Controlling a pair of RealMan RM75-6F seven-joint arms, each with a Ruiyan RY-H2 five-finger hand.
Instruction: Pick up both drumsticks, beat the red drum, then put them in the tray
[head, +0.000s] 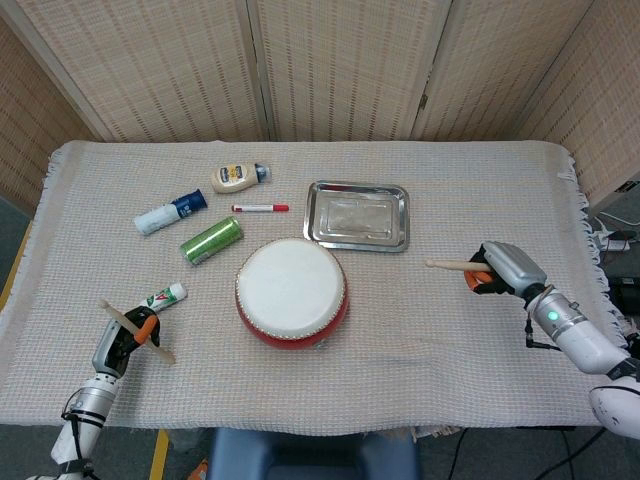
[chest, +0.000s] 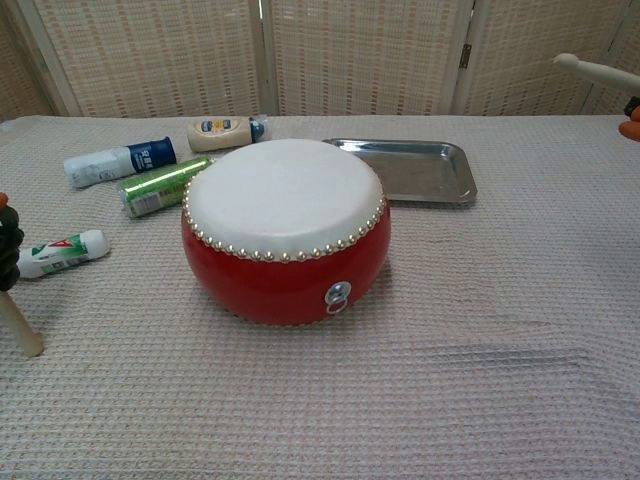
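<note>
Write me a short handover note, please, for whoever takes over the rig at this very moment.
Left robot hand: holds one drumstick above the cloth at the table's near-left edge, beside the toothpaste tube.
Right robot hand: holds the other drumstick, tip pointing towards the drum, off to the right of it.
Tray: empty, just behind the drum.
Done: both sticks are picked up.
Left: neither stick is over the drum skin, so the beating is yet to be carried out from here; then lay both sticks in the tray.
</note>
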